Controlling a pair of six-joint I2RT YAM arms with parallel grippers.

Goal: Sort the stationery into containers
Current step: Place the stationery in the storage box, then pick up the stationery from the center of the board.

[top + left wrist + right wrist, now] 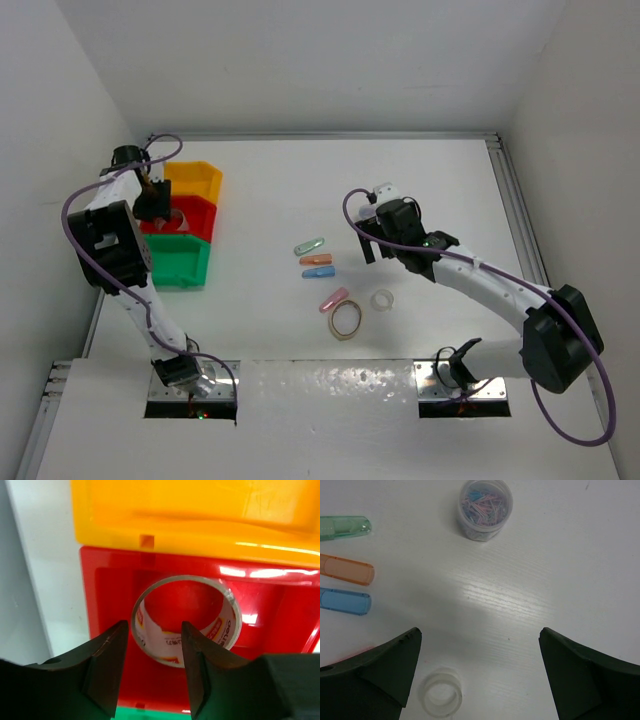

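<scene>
From above, my left arm [148, 195] covers part of the red bin's [200, 212] inside, but I can still see the tape in it. At the left wrist, the left fingers [107, 665] hide the tape's [225, 625] near edge. The green bin [150, 714] is a sliver at the bottom edge, and the yellow bin [200, 520] runs off top and right. At the right wrist, the green piece [342, 526] is cut off at the left. A right finger [375, 670] hides nearly all of the pink piece [347, 653].

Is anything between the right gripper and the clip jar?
Nothing visible. Bare table lies between the open right gripper and the clip jar; the capsules lie off to one side.
</scene>
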